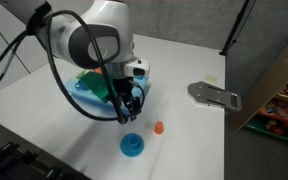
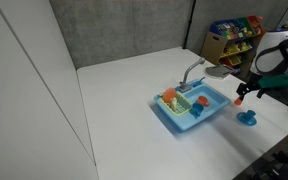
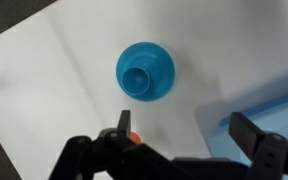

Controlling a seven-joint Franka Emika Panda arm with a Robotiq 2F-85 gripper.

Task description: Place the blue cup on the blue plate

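Note:
The blue cup (image 3: 137, 76) stands on the blue plate (image 3: 160, 62) on the white table. Both show in both exterior views as one small blue piece, cup (image 1: 132, 143) on plate (image 1: 132, 151), and cup (image 2: 248, 114) on plate (image 2: 249, 120). My gripper (image 3: 184, 128) is open and empty. It hovers above the table beside the plate, between the plate and the toy sink (image 1: 92, 88), and it shows in both exterior views (image 1: 125, 112) (image 2: 246, 93).
A small orange cup (image 1: 159, 128) (image 3: 133, 138) stands on the table close to my left finger. The light-blue toy sink (image 2: 209, 108) holds several toys. A grey flat piece (image 1: 214, 95) lies apart. A shelf with bins stands beyond the table.

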